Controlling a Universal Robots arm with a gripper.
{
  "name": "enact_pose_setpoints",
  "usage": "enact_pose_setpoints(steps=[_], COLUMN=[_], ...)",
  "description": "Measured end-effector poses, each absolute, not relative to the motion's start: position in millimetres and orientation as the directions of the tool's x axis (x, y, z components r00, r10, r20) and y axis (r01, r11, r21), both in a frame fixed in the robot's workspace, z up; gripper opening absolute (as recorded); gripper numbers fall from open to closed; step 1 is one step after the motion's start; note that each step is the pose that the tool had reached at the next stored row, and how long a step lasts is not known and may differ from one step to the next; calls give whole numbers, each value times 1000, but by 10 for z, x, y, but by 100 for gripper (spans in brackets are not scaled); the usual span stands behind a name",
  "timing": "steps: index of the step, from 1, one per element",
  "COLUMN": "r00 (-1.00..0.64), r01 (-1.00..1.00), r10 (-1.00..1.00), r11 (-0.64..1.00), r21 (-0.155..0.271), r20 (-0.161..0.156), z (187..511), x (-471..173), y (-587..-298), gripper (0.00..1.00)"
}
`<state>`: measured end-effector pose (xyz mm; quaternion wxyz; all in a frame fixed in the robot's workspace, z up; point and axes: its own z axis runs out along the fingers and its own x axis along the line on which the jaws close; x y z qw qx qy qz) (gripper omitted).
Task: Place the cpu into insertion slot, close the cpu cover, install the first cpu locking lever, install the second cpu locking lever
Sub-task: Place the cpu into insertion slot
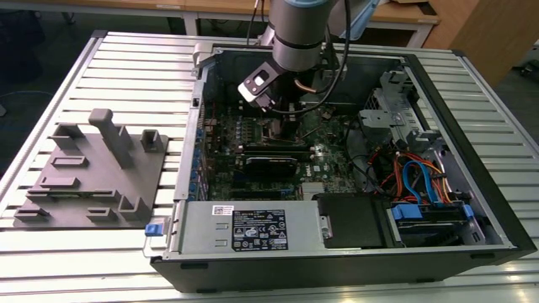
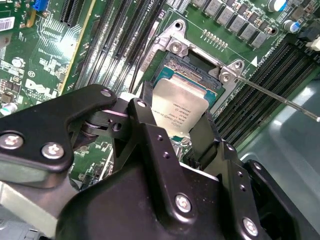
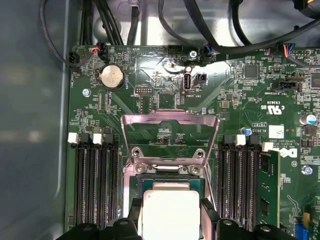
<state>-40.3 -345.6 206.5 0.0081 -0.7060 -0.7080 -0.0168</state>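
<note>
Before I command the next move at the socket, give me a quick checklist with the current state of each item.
1. Grip: the gripper has its fingers against two opposite edges of the cpu. State: ok.
2. The cpu cover is swung up, off the insertion slot. State: ok.
3. The locking lever stands out to the side, not across the slot. State: ok.
4. Alignment: the cpu's edges look parallel to the slot's rim in both wrist views. State: ok.
5. Seating: the underside of the cpu is hidden, so whether it lies flat in the slot is unclear. State: cannot tell.
</note>
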Motion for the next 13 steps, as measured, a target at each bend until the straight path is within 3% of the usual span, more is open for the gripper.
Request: enact_pose_setpoints(steps=[13], r00=[-6], r01=[1000], r10=[999], r11=[6], r21=[12], r20=[38], z=[2017], x=[-425], y=[-3452], gripper=[54])
